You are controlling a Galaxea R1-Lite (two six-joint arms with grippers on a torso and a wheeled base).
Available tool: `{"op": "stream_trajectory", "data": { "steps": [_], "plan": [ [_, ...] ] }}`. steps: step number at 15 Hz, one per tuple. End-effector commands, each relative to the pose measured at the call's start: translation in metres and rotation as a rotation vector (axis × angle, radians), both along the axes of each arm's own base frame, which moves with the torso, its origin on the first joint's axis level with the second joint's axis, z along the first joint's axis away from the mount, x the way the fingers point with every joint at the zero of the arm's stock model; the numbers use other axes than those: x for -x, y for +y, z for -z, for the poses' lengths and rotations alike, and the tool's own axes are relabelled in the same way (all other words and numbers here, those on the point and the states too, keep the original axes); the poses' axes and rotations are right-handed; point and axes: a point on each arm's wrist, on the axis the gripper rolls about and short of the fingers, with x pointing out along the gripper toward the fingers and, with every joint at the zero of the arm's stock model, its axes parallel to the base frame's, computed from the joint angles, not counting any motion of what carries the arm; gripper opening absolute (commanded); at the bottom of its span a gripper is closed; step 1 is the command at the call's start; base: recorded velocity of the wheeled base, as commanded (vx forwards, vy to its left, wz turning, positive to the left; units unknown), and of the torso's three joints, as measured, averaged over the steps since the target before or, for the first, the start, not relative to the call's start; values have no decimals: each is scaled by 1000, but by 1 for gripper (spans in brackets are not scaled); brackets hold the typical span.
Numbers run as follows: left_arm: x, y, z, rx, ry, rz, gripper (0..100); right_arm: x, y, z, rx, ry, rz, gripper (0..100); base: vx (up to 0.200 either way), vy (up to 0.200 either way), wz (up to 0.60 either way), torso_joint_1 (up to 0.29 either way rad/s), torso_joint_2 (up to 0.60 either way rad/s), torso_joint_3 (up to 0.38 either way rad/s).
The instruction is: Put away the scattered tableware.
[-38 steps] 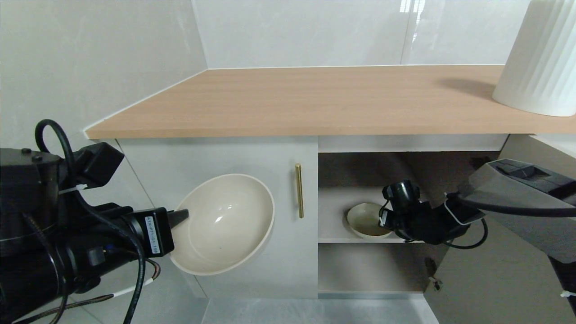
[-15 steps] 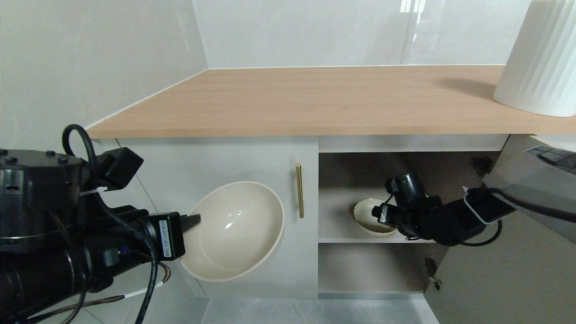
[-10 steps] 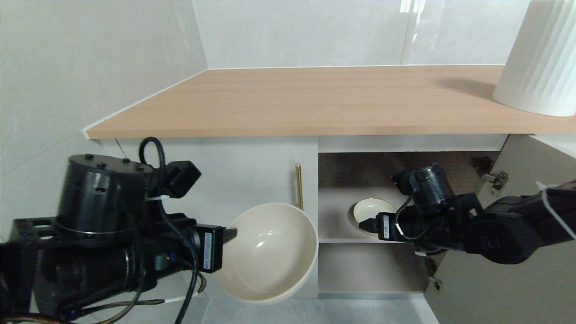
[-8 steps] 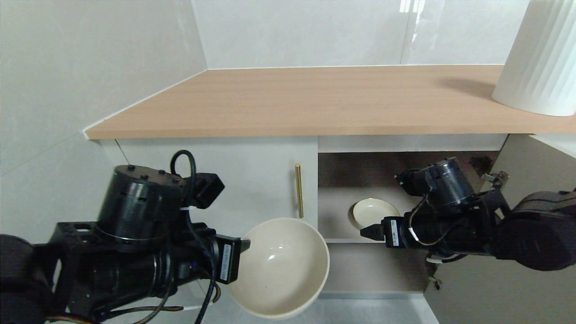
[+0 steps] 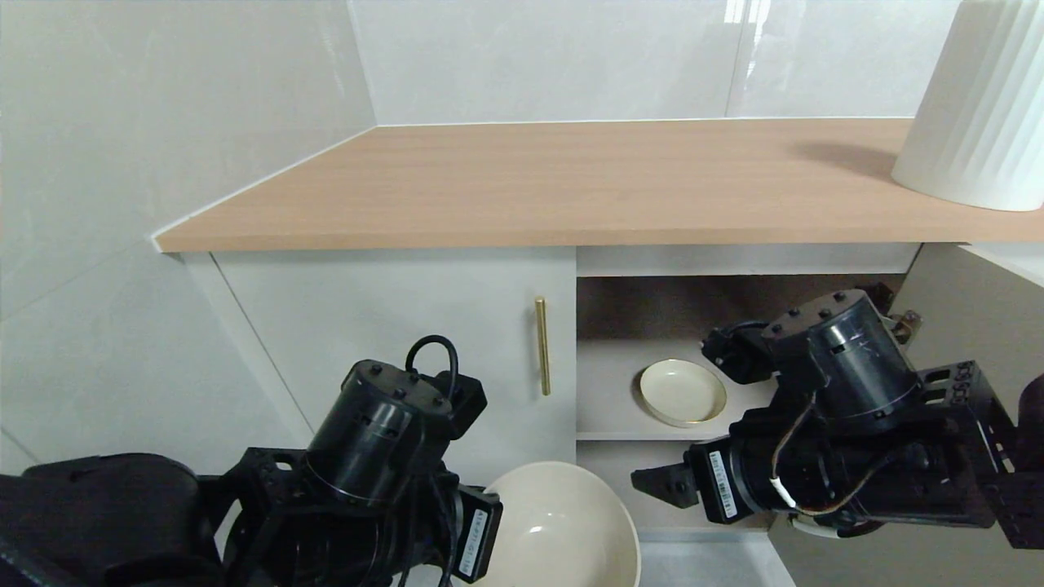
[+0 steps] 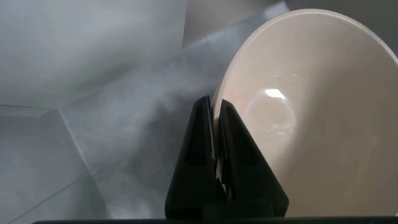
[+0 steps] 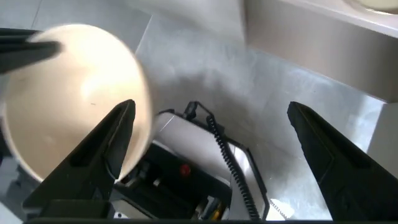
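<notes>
A large cream bowl [image 5: 563, 530] hangs low in front of the cabinet, by the bottom of the open compartment. My left gripper [image 5: 492, 522] is shut on its rim; the left wrist view shows the fingers [image 6: 214, 143] pinching the bowl's [image 6: 311, 112] edge. A small gold-rimmed dish [image 5: 683, 392] lies flat on the cabinet's middle shelf. My right gripper [image 5: 656, 485] sits above and in front of that shelf, open and holding nothing. In the right wrist view the right gripper [image 7: 211, 155] has its fingers spread wide, with the bowl [image 7: 68, 93] beside one of them.
The wooden countertop [image 5: 571, 179] carries a white ribbed vase [image 5: 979, 106] at the far right. The left cabinet door is shut, with a gold handle [image 5: 541, 346]. The right door [image 5: 864, 554] stands open beside my right arm. Grey floor lies below.
My left arm carried the bowl down and to the right, toward the open compartment. My right gripper pulled back out from the shelf and higher, leaving the small dish lying there.
</notes>
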Motion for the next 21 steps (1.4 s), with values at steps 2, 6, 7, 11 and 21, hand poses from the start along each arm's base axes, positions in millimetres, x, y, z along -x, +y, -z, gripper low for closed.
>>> {"op": "stream_trajectory", "data": {
  "steps": [2,6,7,11,21],
  "plan": [
    [0,-5,7,-22,14,9,0,3,13,13,33,33,-42,100,0,0,0,0,0,0],
    [1,-8,6,-16,9,21,0,2,29,32,79,81,-78,100,0,0,0,0,0,0],
    [1,-9,6,-15,8,23,0,0,32,38,89,92,-80,100,0,0,0,0,0,0],
    [1,-10,5,-11,6,25,0,-3,36,44,98,105,-79,100,0,0,0,0,0,0],
    [1,-11,6,-12,5,25,0,-5,38,48,97,117,-69,0,0,0,0,0,0,0]
  ]
}}
